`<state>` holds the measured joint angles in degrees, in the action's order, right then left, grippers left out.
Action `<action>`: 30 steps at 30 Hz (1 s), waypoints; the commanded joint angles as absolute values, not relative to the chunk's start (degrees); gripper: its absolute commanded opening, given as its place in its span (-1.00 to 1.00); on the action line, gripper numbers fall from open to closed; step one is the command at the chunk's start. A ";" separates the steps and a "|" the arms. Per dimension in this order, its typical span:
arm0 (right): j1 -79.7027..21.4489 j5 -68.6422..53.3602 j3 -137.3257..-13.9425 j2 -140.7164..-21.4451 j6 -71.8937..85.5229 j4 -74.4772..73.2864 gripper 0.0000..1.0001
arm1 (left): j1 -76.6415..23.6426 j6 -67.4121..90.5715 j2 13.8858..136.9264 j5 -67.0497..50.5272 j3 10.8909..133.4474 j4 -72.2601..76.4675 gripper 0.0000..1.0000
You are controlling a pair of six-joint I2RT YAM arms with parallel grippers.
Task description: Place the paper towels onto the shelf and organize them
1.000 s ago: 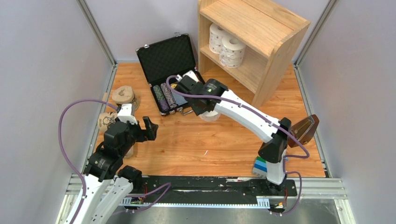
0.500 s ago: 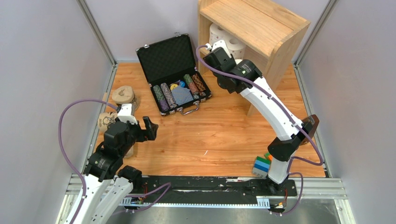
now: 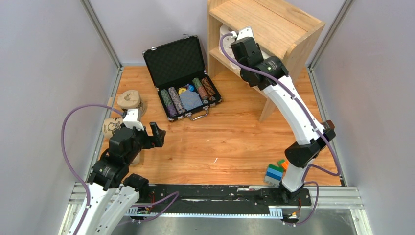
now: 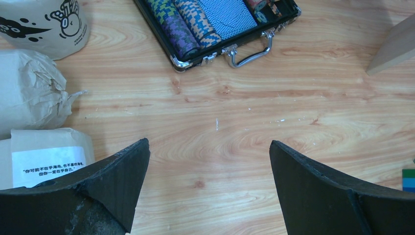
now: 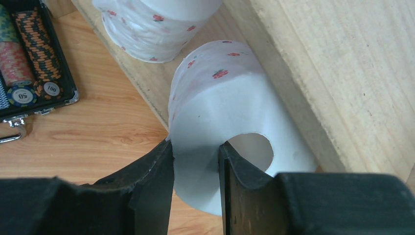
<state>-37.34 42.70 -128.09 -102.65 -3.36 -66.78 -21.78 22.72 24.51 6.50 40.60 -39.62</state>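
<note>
Right gripper point(image 5: 195, 149) clamped on wall of dotted roll point(image 5: 215, 98), shelf point(image 5: 333, 68) just right of it; left gripper point(image 4: 209, 147) wide open, empty.

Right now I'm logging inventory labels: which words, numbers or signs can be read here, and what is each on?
"50": on a poker chip, seen from the right wrist.
"100": on the neighbouring chip.
White label on a tan-wrapped roll: two lines of Chinese characters, too small to read reliably.
Cartoon-print roll: black lettering, cut off and unreadable.
</note>
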 commanded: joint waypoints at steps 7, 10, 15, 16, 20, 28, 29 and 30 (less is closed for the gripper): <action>-34.49 39.85 -124.54 -99.84 -5.47 -60.54 -0.42 | -21.97 22.68 24.17 7.20 40.43 -38.05 1.00; -34.12 38.37 -123.78 -99.91 -5.33 -60.34 -0.40 | -21.97 22.68 24.17 7.27 40.43 -38.12 1.00; -33.63 37.00 -123.50 -99.77 -5.36 -60.05 -0.25 | -21.97 22.74 24.17 7.45 40.43 -38.14 1.00; -33.46 36.74 -123.30 -99.76 -5.36 -59.90 -0.23 | -21.97 22.75 24.19 7.46 40.47 -38.14 1.00; -32.65 36.51 -122.39 -99.84 -5.36 -59.60 -0.18 | -21.97 22.77 24.18 7.51 40.43 -38.14 1.00; -31.69 36.44 -121.33 -100.20 -5.51 -58.63 -0.17 | -21.97 22.76 24.33 7.55 40.43 -38.14 1.00; -31.58 36.39 -121.23 -100.23 -5.65 -58.40 -0.22 | -21.95 22.76 24.34 7.54 40.43 -38.14 1.00; -31.39 36.39 -121.13 -100.32 -5.77 -58.10 -0.27 | -21.96 22.76 24.34 7.55 40.43 -38.14 1.00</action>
